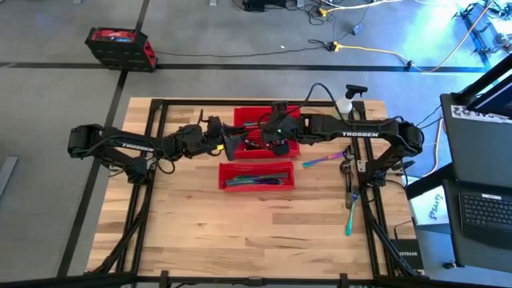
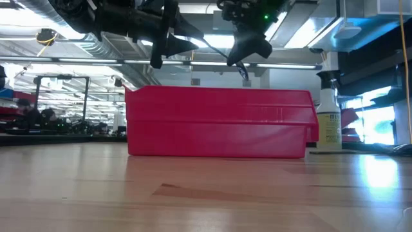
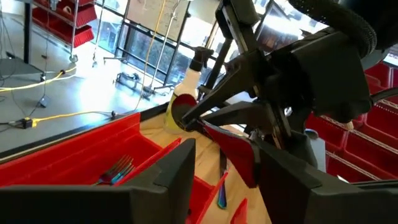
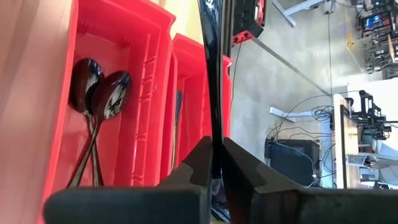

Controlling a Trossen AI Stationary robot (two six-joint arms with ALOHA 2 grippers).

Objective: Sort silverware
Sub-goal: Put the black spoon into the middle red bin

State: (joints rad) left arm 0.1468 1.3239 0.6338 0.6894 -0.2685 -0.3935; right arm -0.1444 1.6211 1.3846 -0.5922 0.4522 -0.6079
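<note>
- Above the red bins at the back of the counter (image 1: 200,232), your two grippers meet: the right gripper (image 1: 276,136) hangs over the rear bin (image 1: 292,149), its fingers pressed together on a thin dark piece, probably a knife (image 4: 211,81), though seen edge-on you can't be sure.
- Your left gripper (image 1: 226,141) sits just beside it, fingers partly spread, the end of that piece reaching in between them.
- Sorted pieces already lie in the bins: two dark spoons (image 4: 99,93) in one, forks (image 3: 118,169) in another, slim pieces in the front bin (image 1: 256,177).
- Loose silverware (image 1: 350,200) waits along the counter's right edge, near the spray bottle (image 1: 345,104).
- You look to be mid-delivery, perhaps a handover.
- Next calls for lining the held piece over its matching bin and letting go low, then reaching right for the loose pieces.
</note>
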